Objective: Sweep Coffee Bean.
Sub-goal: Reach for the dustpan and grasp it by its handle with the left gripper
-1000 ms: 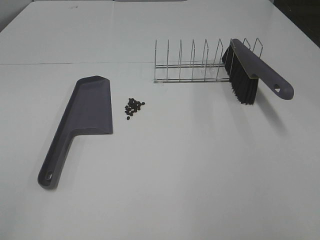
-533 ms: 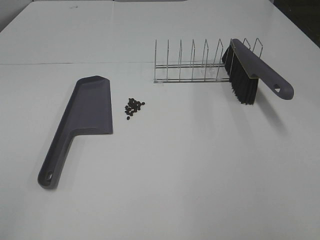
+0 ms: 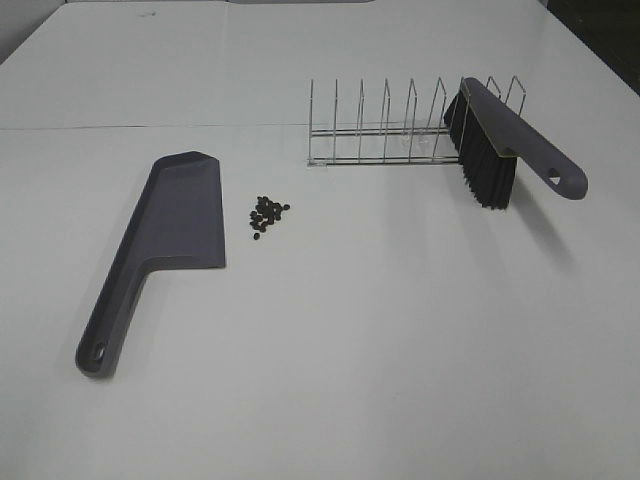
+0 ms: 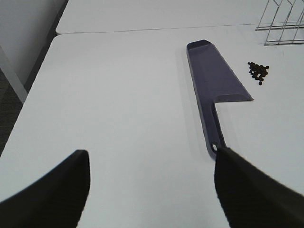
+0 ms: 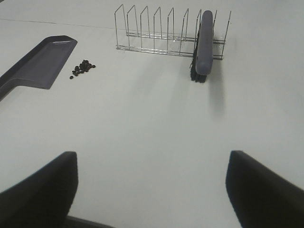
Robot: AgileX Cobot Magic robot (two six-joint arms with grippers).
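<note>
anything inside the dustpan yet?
Nothing visible: the dustpan tray looks bare in all three views. The coffee beans lie clustered on the table beside it, not touching. Whatever is under the pan is hidden.

Counter [image 3: 360, 350]: plain white, unpatterned.
Dustpan [image 3: 180, 212]: slate grey-purple, one solid colour.
Coffee beans [image 3: 267, 213]: dark brown-black.
Rack [image 3: 385, 132]: silvery wire.
Brush [image 3: 520, 140]: grey-purple handle, black bristles.
Left tool [image 4: 151, 159], right tool [image 5: 153, 159]: black.
</note>
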